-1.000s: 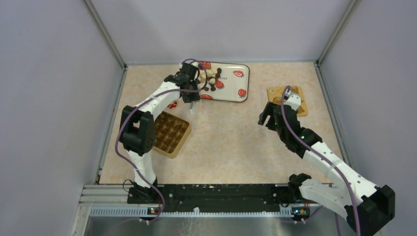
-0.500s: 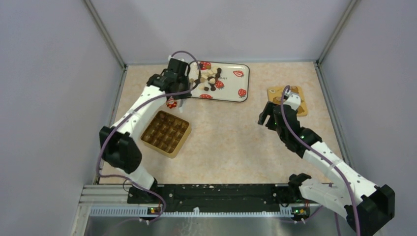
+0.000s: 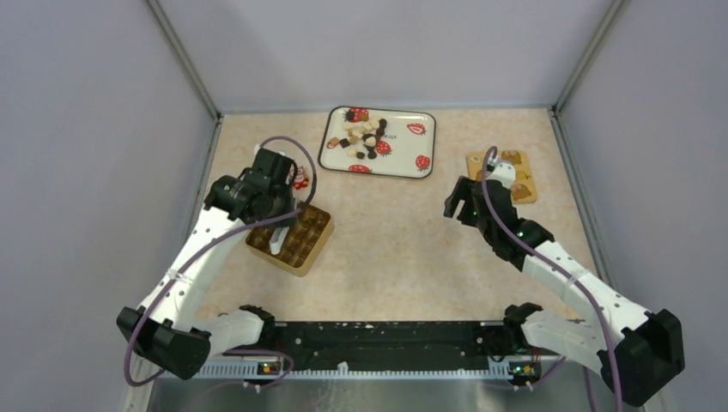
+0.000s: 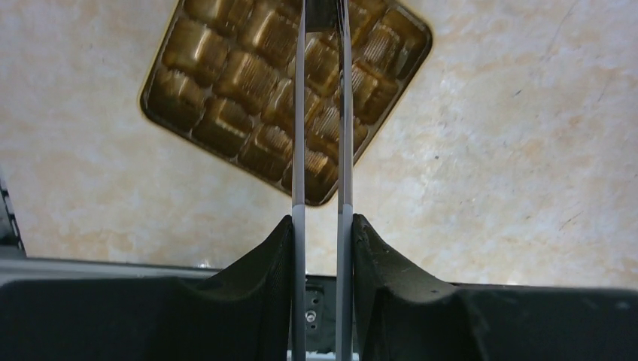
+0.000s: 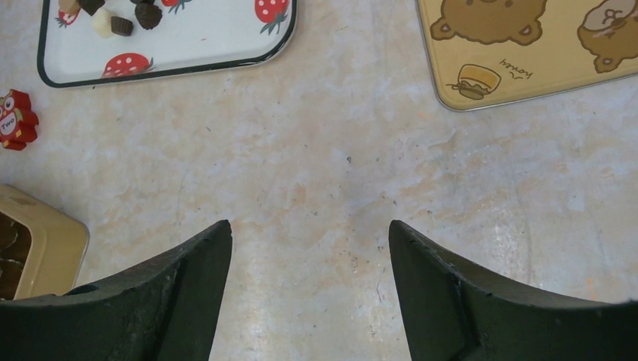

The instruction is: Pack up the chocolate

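The chocolate [image 3: 364, 137] lies as a heap of dark, light brown and cream pieces on a white strawberry-print tray [image 3: 422, 148]; part of the heap also shows in the right wrist view [image 5: 113, 19]. My left gripper [image 3: 273, 209] [image 4: 322, 219] is shut on a pair of long grey tweezers [image 4: 301, 113]. The tweezers reach down over the gold compartment tray [image 3: 299, 236] [image 4: 218, 83]. Between their tips sits a small dark piece [image 4: 322, 13], cut off by the frame edge. My right gripper [image 3: 459, 199] [image 5: 308, 233] stands open over bare table, nothing between its fingers.
A yellow lid printed with bears [image 3: 508, 176] [image 5: 519, 45] lies at the right. A small red figure [image 3: 300, 182] [image 5: 16, 120] lies between the two trays. Grey walls close in the table at left, back and right.
My left arm has swung from the strawberry tray to the front and left, bringing the tweezers over the gold tray. The right arm has shifted only slightly.
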Tool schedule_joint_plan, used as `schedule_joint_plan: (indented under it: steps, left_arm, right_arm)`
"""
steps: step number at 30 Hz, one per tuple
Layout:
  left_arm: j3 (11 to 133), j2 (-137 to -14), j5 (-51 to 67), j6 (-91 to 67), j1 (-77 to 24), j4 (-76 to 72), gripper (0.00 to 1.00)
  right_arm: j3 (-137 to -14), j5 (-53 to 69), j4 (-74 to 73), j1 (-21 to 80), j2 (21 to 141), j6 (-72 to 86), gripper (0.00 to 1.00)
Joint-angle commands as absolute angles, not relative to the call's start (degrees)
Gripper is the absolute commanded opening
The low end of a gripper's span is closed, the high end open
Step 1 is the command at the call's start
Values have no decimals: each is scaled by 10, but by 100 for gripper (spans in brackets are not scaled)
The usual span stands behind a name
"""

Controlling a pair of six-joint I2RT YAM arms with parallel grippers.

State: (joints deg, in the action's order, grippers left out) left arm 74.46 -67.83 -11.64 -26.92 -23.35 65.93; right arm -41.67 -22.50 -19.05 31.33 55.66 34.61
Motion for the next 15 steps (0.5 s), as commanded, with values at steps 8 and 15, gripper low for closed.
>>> schedule_joint_plan:
  steps: [8, 15]
  left_arm:
    - [681, -617, -150, -335, -236, 718, 5]
    - [654, -646, -177, -334, -236, 642, 5]
  right_arm:
    - [-440, -193, -152, 312, 579, 343, 74]
    - [-439, -198, -159, 311, 573, 344, 74]
